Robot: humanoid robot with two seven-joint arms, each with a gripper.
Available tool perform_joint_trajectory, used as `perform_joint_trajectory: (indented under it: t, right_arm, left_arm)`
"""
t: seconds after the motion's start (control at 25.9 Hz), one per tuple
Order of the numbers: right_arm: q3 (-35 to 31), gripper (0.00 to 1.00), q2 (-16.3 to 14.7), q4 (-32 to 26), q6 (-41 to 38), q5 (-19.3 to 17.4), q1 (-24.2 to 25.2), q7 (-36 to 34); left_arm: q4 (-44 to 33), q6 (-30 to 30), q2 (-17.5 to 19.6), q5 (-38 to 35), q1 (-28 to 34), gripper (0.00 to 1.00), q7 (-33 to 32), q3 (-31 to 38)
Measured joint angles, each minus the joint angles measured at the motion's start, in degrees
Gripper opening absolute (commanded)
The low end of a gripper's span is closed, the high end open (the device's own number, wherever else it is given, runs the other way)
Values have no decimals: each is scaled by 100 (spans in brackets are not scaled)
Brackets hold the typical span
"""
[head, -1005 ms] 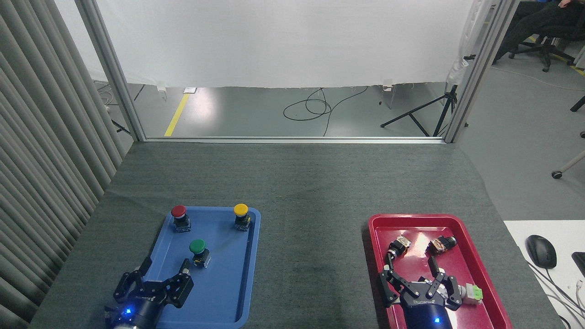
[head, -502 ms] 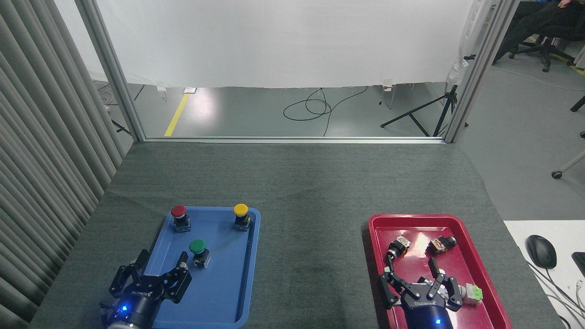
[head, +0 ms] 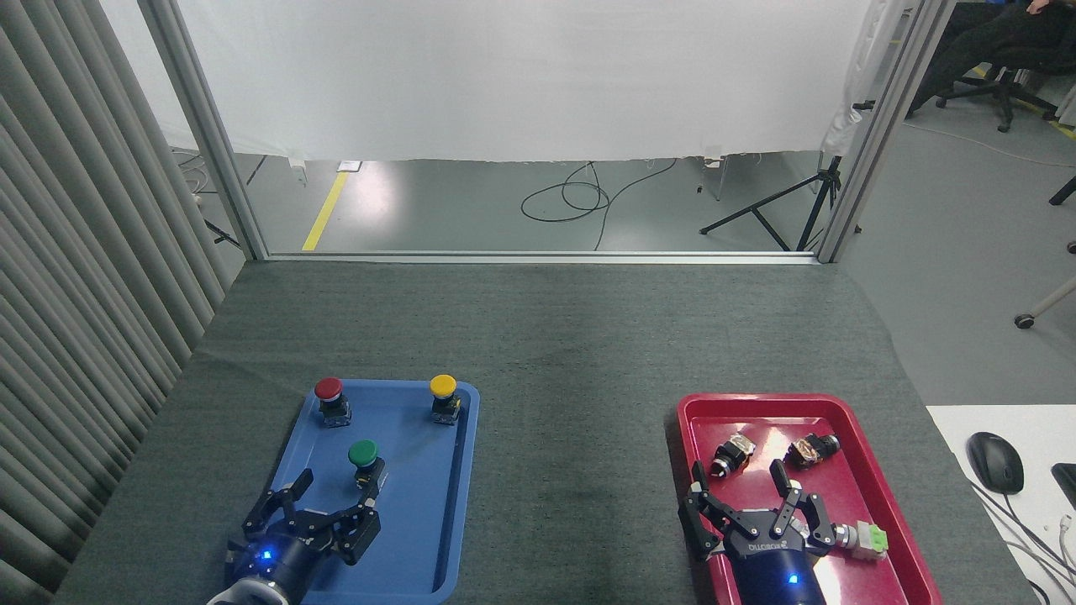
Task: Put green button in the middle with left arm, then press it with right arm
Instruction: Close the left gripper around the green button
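Left gripper sits low over the near end of the blue tray, jaws spread apart, nothing between them; its right fingertip is just beside the base of the green button, can't tell if it touches. Right gripper hangs over the near half of the red tray, jaws also spread and empty. A small part with a light green end lies in the red tray just right of that gripper's body. Green button stands upright in the blue tray, roughly mid-tray, not on the middle, the bare grey mat strip between the two trays. Further back in the blue tray: red button far-left corner, yellow button far-right corner, both upright. Two small dark components lie in the far half of the red tray. A computer mouse is on the white desk at right.
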Motion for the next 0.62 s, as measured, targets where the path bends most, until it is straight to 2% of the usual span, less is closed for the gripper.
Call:
perform_joint_trajectory:
  t: [0.5,0.58,0.62]
  right_arm:
    - [89,100,89,-45,32,173,26,24]
    - [86,100,93,-48,57,214,17,24]
    - [86,100,92,-44,84,230,18,24]
  left_arm:
    - [758,-455,-81,-141,-557,98,-50,-113]
    - [854,-469,-93,-140,-645,81,-58,-144]
    - [895,-484,-97,-137,-694,78,-61,-156]
